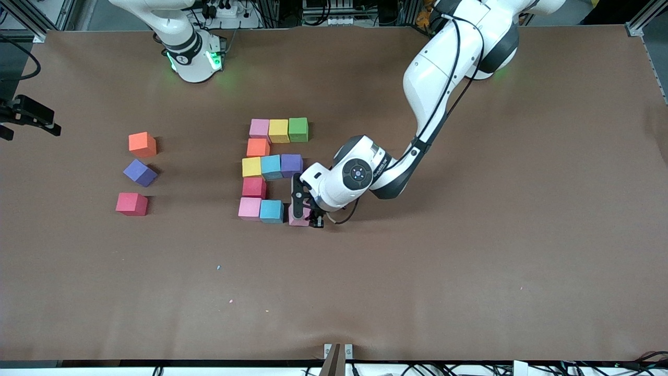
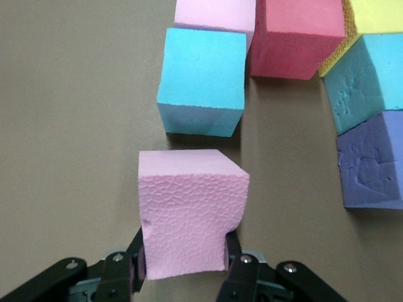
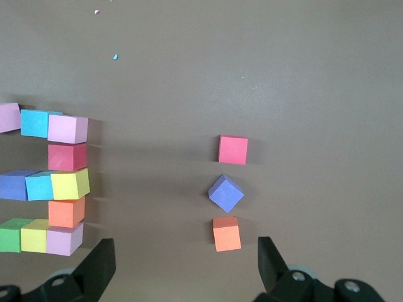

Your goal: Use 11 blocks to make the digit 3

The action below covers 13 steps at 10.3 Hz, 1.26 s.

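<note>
On the brown surface [image 1: 469,261], the multicoloured digit 3 [image 1: 271,172] lies just beside the left gripper [image 1: 305,216], whose fingers [image 2: 242,267] are clamped on a pink block [image 2: 189,214] set down next to the light blue block [image 2: 201,82] at the open end of the figure's nearest row. The right gripper [image 3: 186,267] waits with its fingers [image 3: 101,264] spread wide and empty, over bare surface. Just ahead of those fingers lie three loose blocks, orange [image 1: 142,144], purple [image 1: 140,172] and red [image 1: 132,203], well apart from the figure.
</note>
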Each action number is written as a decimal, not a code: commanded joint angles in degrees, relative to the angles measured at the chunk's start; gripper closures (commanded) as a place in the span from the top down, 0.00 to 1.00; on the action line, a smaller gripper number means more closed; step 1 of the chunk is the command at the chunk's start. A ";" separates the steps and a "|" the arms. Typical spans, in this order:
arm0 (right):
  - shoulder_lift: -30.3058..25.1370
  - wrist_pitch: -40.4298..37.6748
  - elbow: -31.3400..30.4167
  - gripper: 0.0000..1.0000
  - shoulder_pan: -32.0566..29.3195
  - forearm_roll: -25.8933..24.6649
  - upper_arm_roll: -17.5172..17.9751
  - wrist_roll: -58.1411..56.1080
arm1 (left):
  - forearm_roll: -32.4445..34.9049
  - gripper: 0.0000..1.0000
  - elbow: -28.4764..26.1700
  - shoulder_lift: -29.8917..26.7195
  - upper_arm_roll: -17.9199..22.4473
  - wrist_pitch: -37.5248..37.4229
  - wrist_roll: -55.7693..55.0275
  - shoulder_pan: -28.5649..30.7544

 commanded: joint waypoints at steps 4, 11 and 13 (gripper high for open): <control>-0.51 0.84 -0.89 1.00 -0.88 -0.22 0.83 0.61 | -1.92 1.00 1.36 1.48 0.65 1.13 1.14 -0.71; -0.42 1.28 -1.07 1.00 -0.79 -0.22 0.83 0.61 | -1.83 1.00 1.36 1.92 1.96 4.29 2.45 -2.73; -0.42 1.28 -1.07 1.00 -0.79 -0.22 0.83 0.61 | -1.83 1.00 1.36 2.18 1.97 4.47 5.07 -2.91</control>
